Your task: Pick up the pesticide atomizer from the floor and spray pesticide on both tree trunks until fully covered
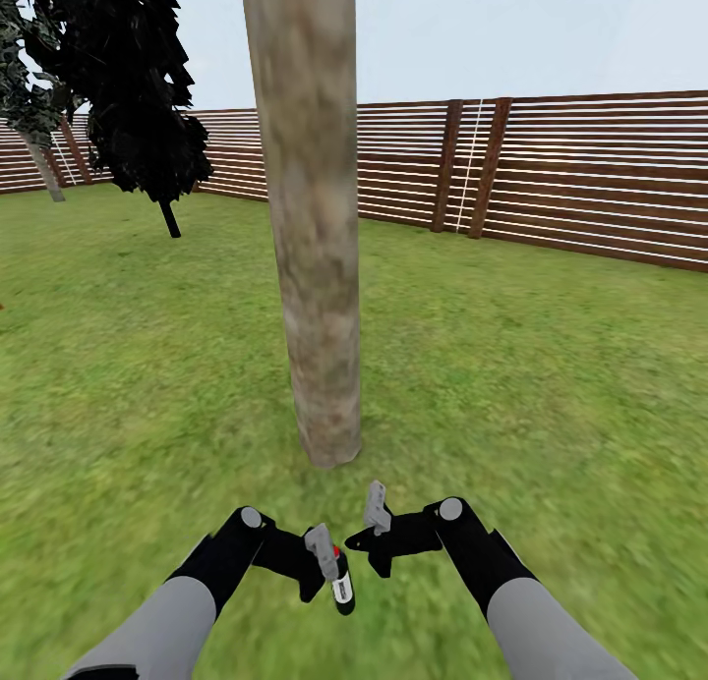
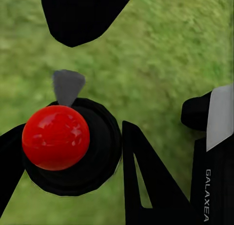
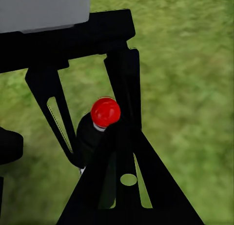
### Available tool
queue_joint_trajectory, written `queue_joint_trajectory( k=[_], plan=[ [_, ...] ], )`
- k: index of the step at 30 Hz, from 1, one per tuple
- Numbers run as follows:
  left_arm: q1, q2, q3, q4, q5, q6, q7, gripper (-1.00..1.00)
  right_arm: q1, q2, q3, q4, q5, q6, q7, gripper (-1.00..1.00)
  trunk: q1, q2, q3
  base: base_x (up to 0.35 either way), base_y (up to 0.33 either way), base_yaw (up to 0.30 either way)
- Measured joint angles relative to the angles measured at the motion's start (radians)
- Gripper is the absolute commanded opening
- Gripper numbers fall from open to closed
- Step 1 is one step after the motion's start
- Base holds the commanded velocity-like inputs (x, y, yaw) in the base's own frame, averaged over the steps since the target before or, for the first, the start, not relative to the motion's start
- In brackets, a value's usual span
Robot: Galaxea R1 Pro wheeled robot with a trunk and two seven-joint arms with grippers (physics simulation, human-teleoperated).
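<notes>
At 6 o'clock low, atomizer [image 1: 339, 574], red cap up, clamped in left gripper [image 1: 327, 559]. Trunk [image 1: 315, 267] dead ahead at 12, near. Aim nozzle at bark, sweep bottom to top. Right gripper [image 1: 378, 525] alongside; jaws unclear. Both forearms angled inward over grass [image 1: 551, 385].

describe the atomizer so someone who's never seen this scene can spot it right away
Start at the thick mottled tree trunk rising from the lawn in the head view, then drop to the two black grippers meeting just below its base. The pesticide atomizer is the small black bottle in the left gripper. Its red cap is the sole bright red spot among the black and grey arm parts.
</notes>
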Motion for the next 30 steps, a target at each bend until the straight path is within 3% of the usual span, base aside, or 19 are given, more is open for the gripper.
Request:
queue_joint_trajectory(
  k=[9, 22, 24, 30],
  plan=[
    [0.0, -0.014, -0.002, 0.0, -0.001, 0.001, 0.0, -1.0, 0.0, 0.0, 0.0, 0.0, 0.0, 0.0, 0.0, -1.0, 0.0, 0.0, 0.0, 0.0, 0.0, 0.0],
    [0.004, -0.003, -0.008, 0.006, -0.007, -0.001, 0.005, -1.0, 0.0, 0.0, 0.0, -0.001, 0.0, 0.0, 0.0, -1.0, 0.0, 0.0, 0.0, 0.0, 0.0, 0.0],
    [0.006, 0.013, -0.01, 0.007, -0.013, -0.001, 0.006, -1.0, 0.0, 0.0, 0.0, -0.001, 0.0, -0.001, 0.0, -1.0, 0.0, 0.0, 0.0, 0.0, 0.0, 0.0],
    [0.009, 0.138, -0.012, 0.015, -0.016, -0.012, 0.007, -1.0, 0.0, 0.0, 0.0, -0.002, 0.0, -0.002, 0.0, -1.0, 0.0, 0.0, 0.0, 0.0, 0.0, 0.0]
  ],
)
